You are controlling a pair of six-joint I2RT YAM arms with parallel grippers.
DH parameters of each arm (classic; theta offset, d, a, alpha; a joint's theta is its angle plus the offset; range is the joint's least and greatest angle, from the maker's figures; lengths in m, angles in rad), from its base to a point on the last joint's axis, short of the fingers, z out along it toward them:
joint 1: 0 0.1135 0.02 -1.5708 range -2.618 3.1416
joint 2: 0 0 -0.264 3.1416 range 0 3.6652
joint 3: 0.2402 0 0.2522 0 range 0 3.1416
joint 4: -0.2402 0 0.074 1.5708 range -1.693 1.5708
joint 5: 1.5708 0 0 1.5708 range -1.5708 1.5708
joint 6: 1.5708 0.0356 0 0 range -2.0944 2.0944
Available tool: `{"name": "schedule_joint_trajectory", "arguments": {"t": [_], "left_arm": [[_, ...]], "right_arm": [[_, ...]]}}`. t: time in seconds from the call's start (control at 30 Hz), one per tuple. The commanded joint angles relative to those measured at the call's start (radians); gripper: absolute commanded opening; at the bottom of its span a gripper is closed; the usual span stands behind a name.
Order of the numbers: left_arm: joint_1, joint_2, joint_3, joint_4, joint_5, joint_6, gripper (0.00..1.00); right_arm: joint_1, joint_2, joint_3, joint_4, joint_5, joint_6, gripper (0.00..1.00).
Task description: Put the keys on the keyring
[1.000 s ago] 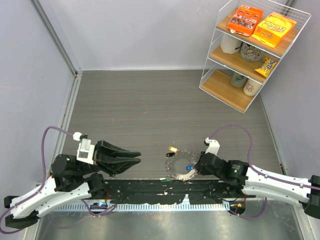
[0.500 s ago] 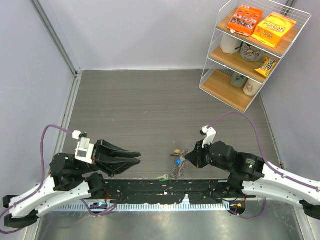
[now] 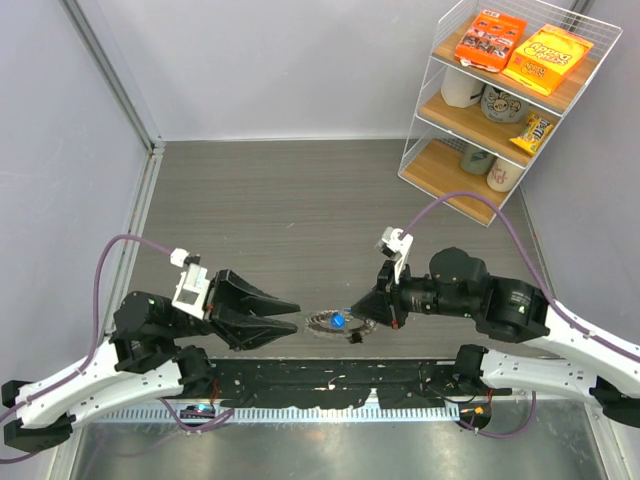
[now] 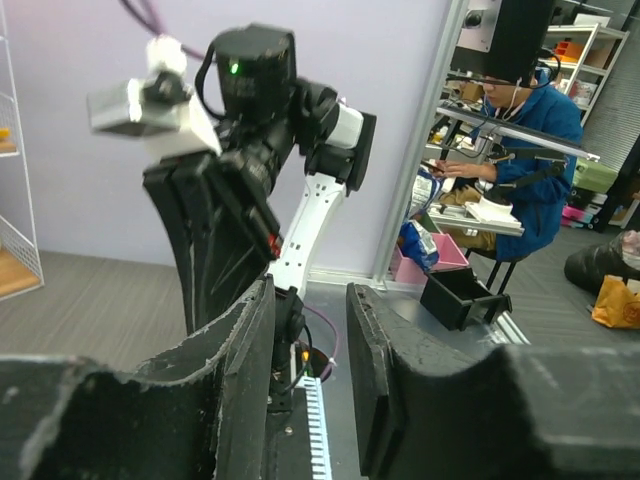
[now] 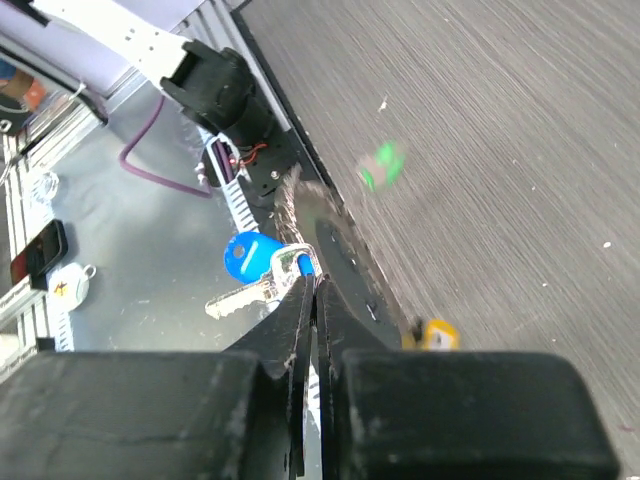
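Grey wood-grain surface [image 3: 300,200]: thin metal keyring fringed with silvery keys [image 3: 322,323] is held above it, pinched at its right rim by right pincer [image 3: 357,310]. Left pincer [image 3: 296,318] is spread, tips aimed straight at the ring's left rim, just beside it.

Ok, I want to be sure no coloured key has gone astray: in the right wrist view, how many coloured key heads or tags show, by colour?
blue key head: 1
green tag, blurred: 1
yellow tag: 1
Total: 3
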Motion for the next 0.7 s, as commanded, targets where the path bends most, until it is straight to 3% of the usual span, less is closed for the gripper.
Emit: {"name": "schedule_joint_trajectory", "arguments": {"t": [0.0,0.17,0.67], "left_arm": [[0.001,0.003,0.009,0.021,-0.039,-0.022,0.44],[0.0,0.017,0.006,0.025,-0.08,-0.086,0.53],[0.001,0.21,0.073,0.065,0.035,-0.31,0.57]], "right_arm": [[0.005,0.011,0.144,-0.018,-0.074,-0.102,0.06],[0.005,0.056,0.253,-0.044,-0.095,-0.161,0.06],[0.006,0.096,0.401,-0.102,-0.071,-0.211,0.06]]}}
